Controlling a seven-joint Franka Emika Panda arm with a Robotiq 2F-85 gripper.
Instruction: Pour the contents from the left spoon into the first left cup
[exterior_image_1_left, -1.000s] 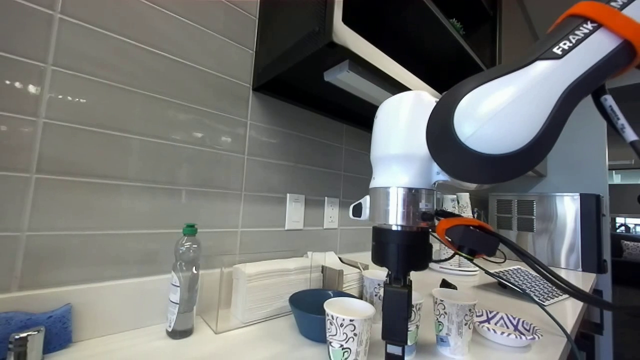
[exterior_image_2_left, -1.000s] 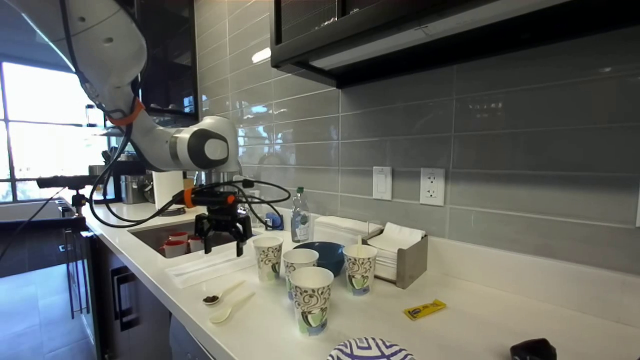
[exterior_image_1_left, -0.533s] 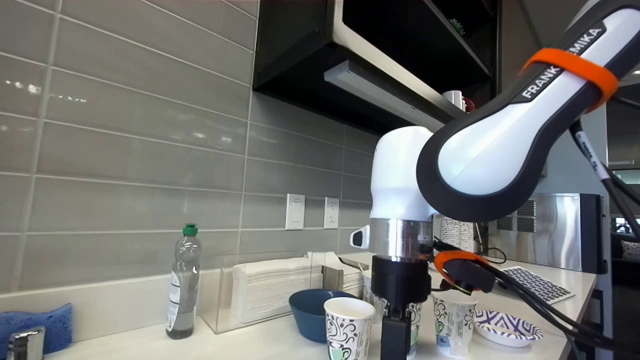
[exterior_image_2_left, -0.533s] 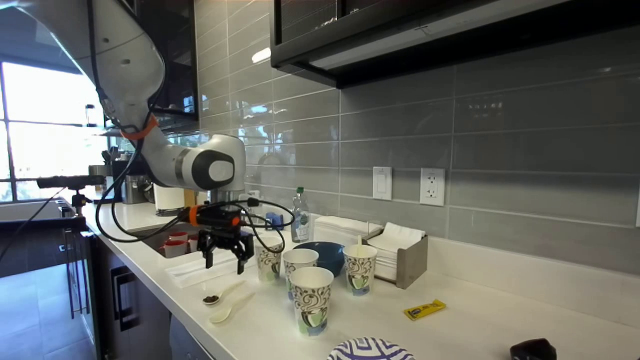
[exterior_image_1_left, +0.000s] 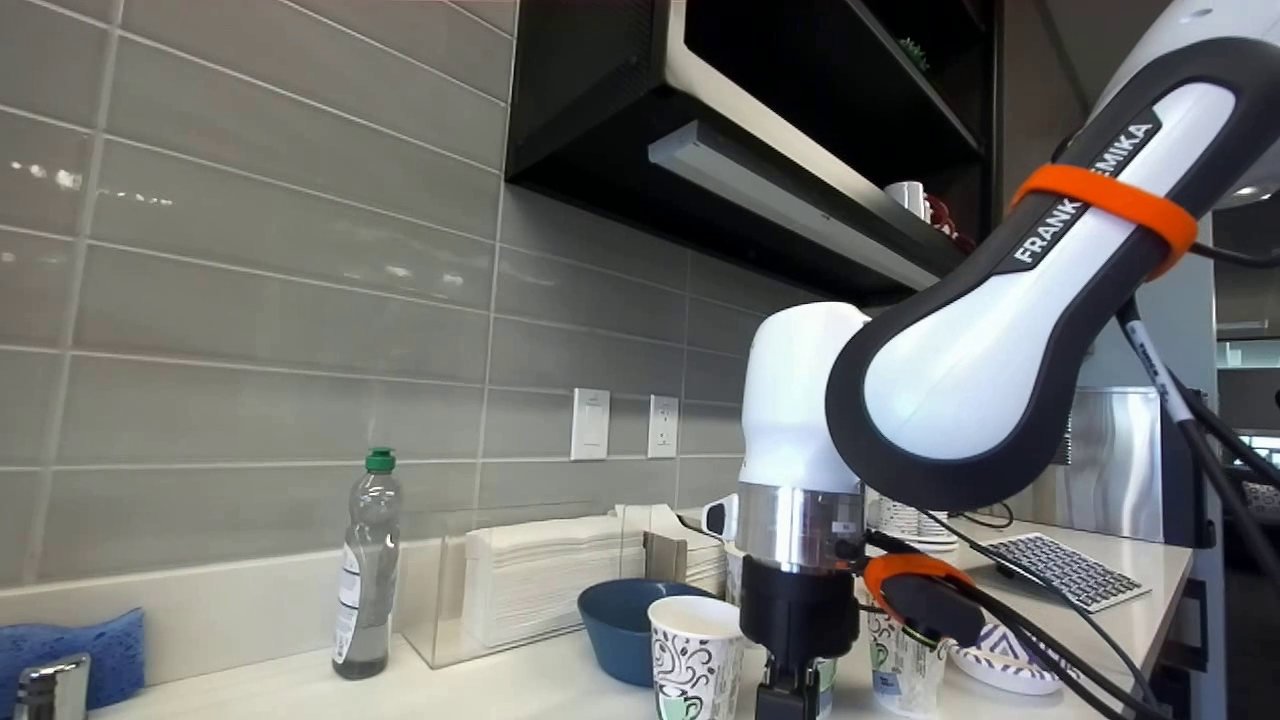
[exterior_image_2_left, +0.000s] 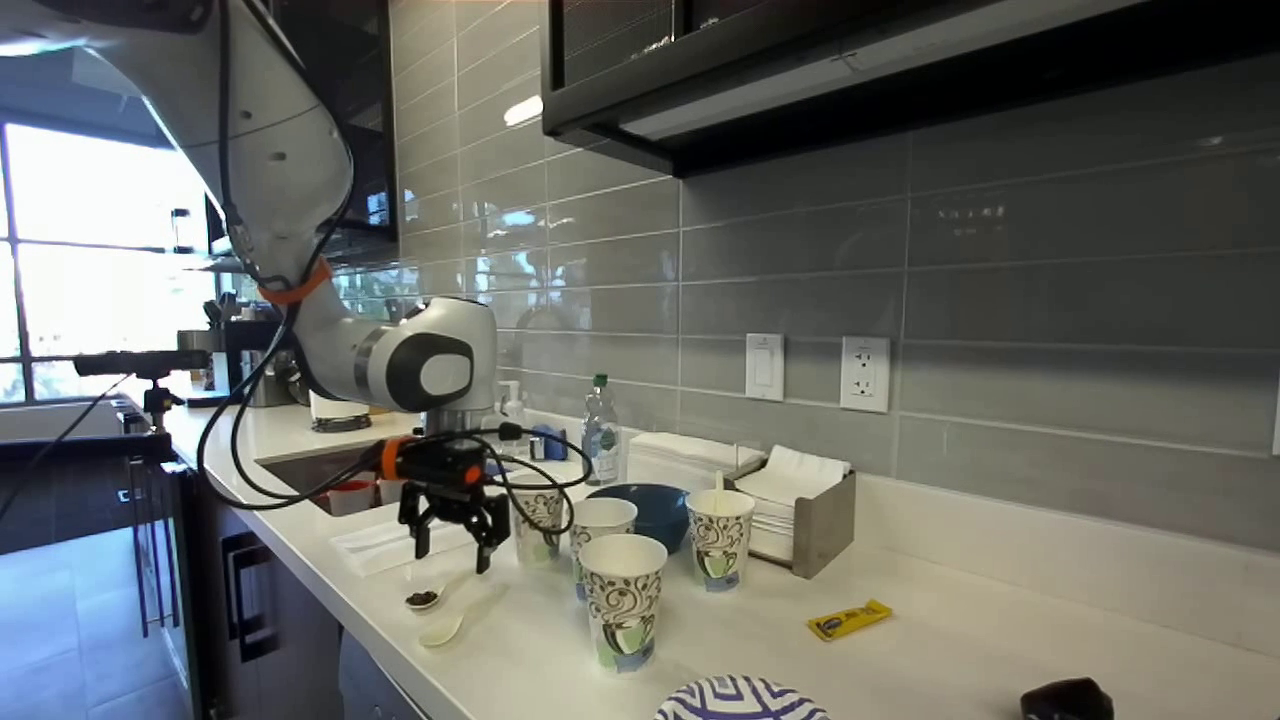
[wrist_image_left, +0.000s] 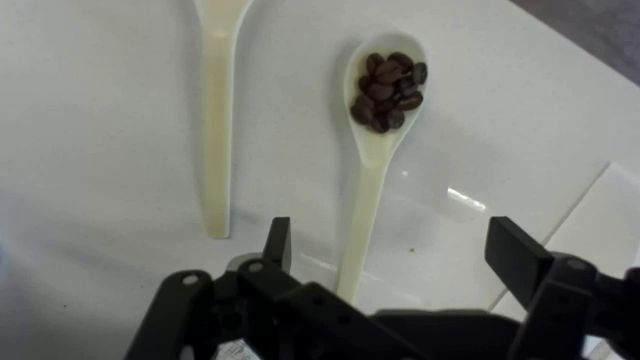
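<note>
One spoon (wrist_image_left: 366, 195), pale and slim, lies on the counter with dark coffee beans (wrist_image_left: 388, 92) in its bowl. My gripper (wrist_image_left: 391, 227) stands open above its handle; the handle runs between the spread fingers, nearer one of them, with its end hidden by the gripper. In an exterior view the gripper (exterior_image_2_left: 453, 558) hangs over the counter, apart from the spoon. The first left cup (exterior_image_2_left: 538, 515), white with dark swirls, stands upright just behind the gripper; it also appears as the leftmost cup (exterior_image_1_left: 697, 650) in an exterior view.
A second pale spoon (wrist_image_left: 218, 135) lies beside the first. Several similar cups, such as the nearest one (exterior_image_2_left: 624, 605), stand close by with a dark blue bowl (exterior_image_2_left: 657, 512). A napkin holder (exterior_image_2_left: 828, 525), a patterned dish (exterior_image_2_left: 740, 700) and a yellow packet (exterior_image_2_left: 849, 619) are farther right.
My arm has come down steadily, bringing the open gripper closer to the counter and the spoons. The spoons and cups have stayed where they were.
</note>
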